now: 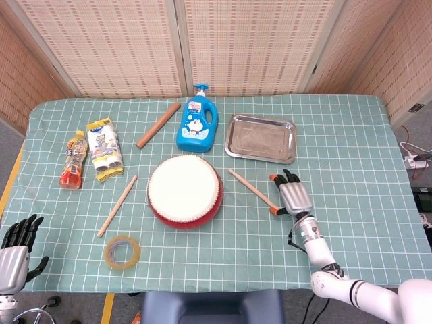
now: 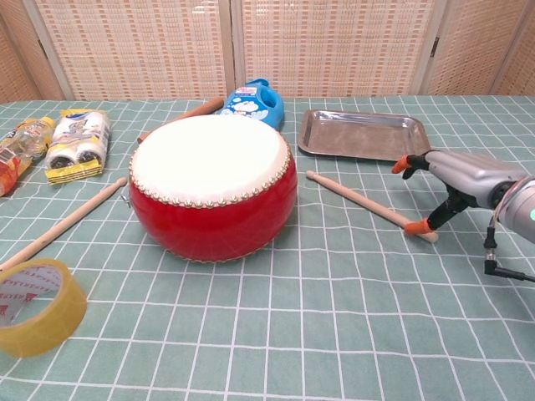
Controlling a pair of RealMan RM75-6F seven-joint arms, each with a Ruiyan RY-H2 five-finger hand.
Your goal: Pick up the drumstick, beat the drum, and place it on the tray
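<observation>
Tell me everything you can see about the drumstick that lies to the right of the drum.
The drumstick is a plain, pale wooden rod, thin at its far end and thicker at its near end. It lies flat on the green checked tablecloth, slanted, between the drum and the metal tray, touching neither. The right hand hovers over its near end, an orange fingertip pressing on that end. It is not lifted yet.

Two drumsticks lie on the table, with one drum, one metal tray, one blue bottle, one tape roll, one wooden rod (thicker than the sticks) and one snack packet and one orange drink bottle.
</observation>
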